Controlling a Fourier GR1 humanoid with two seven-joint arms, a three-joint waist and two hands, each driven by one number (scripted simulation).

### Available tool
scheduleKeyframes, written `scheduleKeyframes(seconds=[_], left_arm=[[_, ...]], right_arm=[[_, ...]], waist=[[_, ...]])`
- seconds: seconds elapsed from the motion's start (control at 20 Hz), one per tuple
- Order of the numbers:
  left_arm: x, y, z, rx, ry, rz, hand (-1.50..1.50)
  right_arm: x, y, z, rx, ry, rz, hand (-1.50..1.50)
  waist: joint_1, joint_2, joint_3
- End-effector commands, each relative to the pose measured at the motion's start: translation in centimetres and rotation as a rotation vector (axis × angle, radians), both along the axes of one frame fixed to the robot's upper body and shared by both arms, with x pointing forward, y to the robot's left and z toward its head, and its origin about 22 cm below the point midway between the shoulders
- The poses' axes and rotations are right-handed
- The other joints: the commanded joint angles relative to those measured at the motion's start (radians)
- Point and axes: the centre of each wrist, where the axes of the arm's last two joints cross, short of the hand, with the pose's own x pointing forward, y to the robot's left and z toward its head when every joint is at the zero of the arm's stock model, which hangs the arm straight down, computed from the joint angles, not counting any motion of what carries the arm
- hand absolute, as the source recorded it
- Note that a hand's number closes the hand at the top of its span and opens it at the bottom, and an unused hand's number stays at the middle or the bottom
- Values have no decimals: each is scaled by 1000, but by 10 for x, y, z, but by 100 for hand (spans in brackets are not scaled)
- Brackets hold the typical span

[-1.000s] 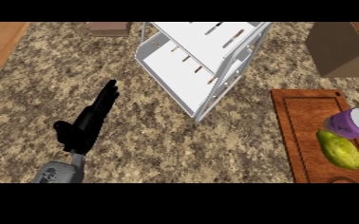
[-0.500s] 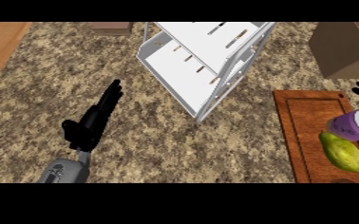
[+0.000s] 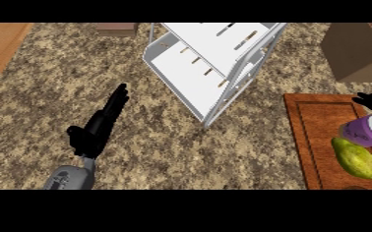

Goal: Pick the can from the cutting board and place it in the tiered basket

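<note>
on the speckled granite counter [image 3: 145, 147] a white tiered basket [image 3: 210, 64] stood near the middle of the view, toward its far edge, its two slotted shelves seen steeply from above and its thin frame coming down to a corner that touched the stone. at the right edge lay a reddish wooden cutting board [image 3: 312, 137], its near and right parts cut off by the view. on that board, hard against the right edge, stood the can [image 3: 360, 130], purple with a pale band, only partly in view, and just beside it on the near side lay a yellow-green fruit [image 3: 352, 157] that touched or overlapped it. black fingertips of the right hand [image 3: 362, 100] showed just above the can at the right edge; too little of that hand was visible to tell whether its fingers were spread or curled, or whether they touched the can. the left hand [image 3: 98, 125] hung over the counter at the lower left, well apart from the basket and the board, its fingers straight and together, pointing away toward the far side, thumb out to the left, holding nothing, with the grey forearm below it. a brown box [image 3: 352, 49] sat at the upper right, a small brownish block [image 3: 116, 28] at the far edge, and a strip of wooden surface [image 3: 11, 39] at the upper left.
</note>
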Motion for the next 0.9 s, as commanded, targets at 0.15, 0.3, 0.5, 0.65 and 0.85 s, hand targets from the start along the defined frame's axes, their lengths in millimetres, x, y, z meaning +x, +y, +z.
scheduleKeyframes(seconds=[0.15, 0.3, 0.5, 0.65, 0.85], left_arm=[[17, 3, 15, -3, -9, 7, 0], [9, 8, 19, 16, -12, 9, 0], [3, -14, 2, 7, -1, -9, 0], [14, 5, 7, 14, -2, -7, 0], [-11, 8, -4, -1, 15, 2, 0]], right_arm=[[13, 0, -30, -19, 0, -45, -150], [4, -10, -45, -7, 23, -61, -150], [26, -18, -37, -10, 38, -59, -150], [22, -25, -53, -19, 52, -42, -150], [24, -16, -75, -18, 69, -31, -150]], waist=[[0, 0, 0], [-1, -1, 0], [1, 0, 0], [0, 0, 0], [3, -1, 0]])
